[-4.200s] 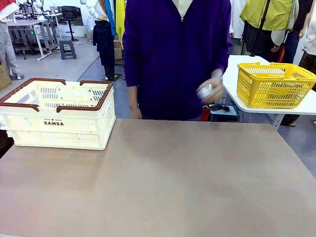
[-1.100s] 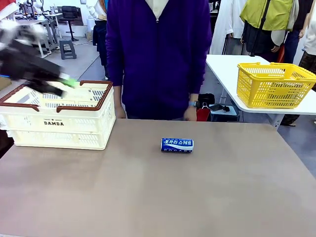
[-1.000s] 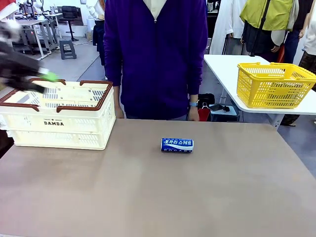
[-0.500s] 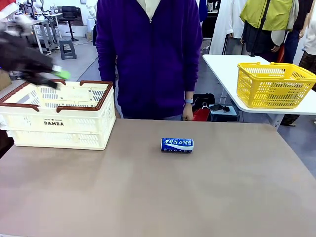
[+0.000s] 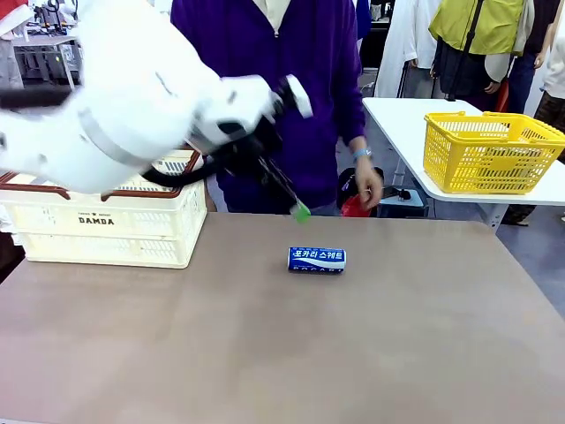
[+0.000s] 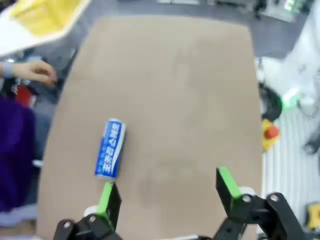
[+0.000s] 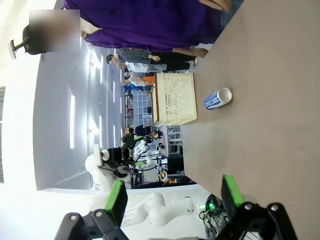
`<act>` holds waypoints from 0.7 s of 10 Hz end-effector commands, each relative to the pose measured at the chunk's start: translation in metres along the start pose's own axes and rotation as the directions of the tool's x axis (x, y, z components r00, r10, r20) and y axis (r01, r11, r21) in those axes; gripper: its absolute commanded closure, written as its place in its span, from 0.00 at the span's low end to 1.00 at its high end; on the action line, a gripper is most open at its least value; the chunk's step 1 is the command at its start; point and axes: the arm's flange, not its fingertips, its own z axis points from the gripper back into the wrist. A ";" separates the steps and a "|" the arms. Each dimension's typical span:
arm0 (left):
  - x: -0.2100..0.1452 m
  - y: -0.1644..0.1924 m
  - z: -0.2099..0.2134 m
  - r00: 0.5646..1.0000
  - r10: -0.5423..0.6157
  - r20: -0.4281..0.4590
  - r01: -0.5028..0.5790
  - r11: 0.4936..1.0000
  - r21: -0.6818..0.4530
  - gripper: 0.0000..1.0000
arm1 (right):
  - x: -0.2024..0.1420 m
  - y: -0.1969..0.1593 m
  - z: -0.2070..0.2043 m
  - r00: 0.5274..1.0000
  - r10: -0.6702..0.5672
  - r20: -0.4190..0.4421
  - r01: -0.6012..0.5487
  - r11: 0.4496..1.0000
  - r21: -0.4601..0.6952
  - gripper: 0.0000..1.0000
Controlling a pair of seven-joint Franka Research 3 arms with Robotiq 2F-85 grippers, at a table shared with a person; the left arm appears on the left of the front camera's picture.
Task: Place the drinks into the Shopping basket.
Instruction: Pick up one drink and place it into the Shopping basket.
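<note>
Can midway on table; Shopping basket at its left; person behind far edge.

Matt brown tabletop lying smooth, drink can gleaming in glossy blue-and-white print, Shopping basket showing cream slotted plastic, yellow basket showing mesh plastic, left arm shining in smooth white casing, person wearing purple cloth.

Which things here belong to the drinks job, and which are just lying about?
Job: blue drink can, on its side; Shopping basket; left claw, open.
Lying about: yellow mesh basket on the white side table.
</note>
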 end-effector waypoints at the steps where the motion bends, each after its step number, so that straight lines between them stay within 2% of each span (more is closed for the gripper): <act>1: -0.029 -0.009 -0.031 0.955 -0.292 0.060 0.294 0.955 -0.028 0.00 | -0.001 0.004 0.002 1.000 0.002 -0.009 -0.002 1.000 0.002 0.00; 2: -0.036 -0.021 -0.042 0.944 -0.326 0.048 0.328 0.944 -0.035 0.00 | -0.001 0.004 0.002 1.000 0.002 -0.009 -0.002 1.000 0.002 0.00; 3: -0.004 -0.014 -0.025 0.986 -0.165 -0.014 0.164 0.986 -0.029 0.00 | -0.001 0.004 0.002 1.000 0.002 -0.009 -0.002 1.000 0.002 0.00; 6: -0.004 -0.014 -0.025 0.986 -0.165 -0.014 0.164 0.986 -0.029 0.00 | -0.001 0.004 0.002 1.000 0.002 -0.009 -0.002 1.000 0.002 0.00; 7: -0.009 -0.016 -0.034 0.979 -0.205 -0.011 0.205 0.978 -0.028 0.00 | -0.001 0.004 0.002 1.000 0.002 -0.009 -0.002 1.000 0.002 0.00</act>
